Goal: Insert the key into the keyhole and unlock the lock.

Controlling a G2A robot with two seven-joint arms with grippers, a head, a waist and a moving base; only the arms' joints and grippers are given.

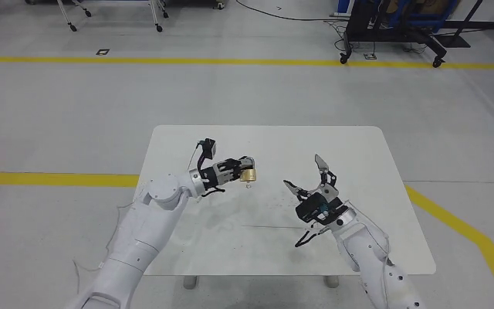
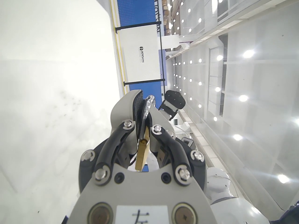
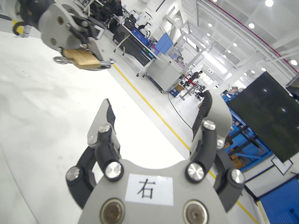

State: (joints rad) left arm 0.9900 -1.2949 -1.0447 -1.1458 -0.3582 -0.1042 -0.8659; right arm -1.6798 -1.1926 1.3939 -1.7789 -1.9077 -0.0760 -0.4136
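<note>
A brass padlock [image 1: 247,173] is held above the white table [image 1: 355,147] by my left gripper [image 1: 244,167], which is shut on it. In the left wrist view the brass body [image 2: 142,152] lies between the fingers and the silver shackle [image 2: 148,107] points out at the fingertips. The right wrist view shows the lock [image 3: 80,59] from the side, with a small round silver piece [image 3: 59,60], perhaps a key head, at its palm-side end. My right gripper [image 1: 306,176] hangs open and holds nothing, a short way to the right of the lock, its fingers [image 3: 106,115] spread wide.
The tabletop [image 3: 46,108] has faint dark smudges. Beyond the table lie a grey floor with yellow lines [image 1: 247,60] and wheeled racks [image 1: 394,31] at the far side.
</note>
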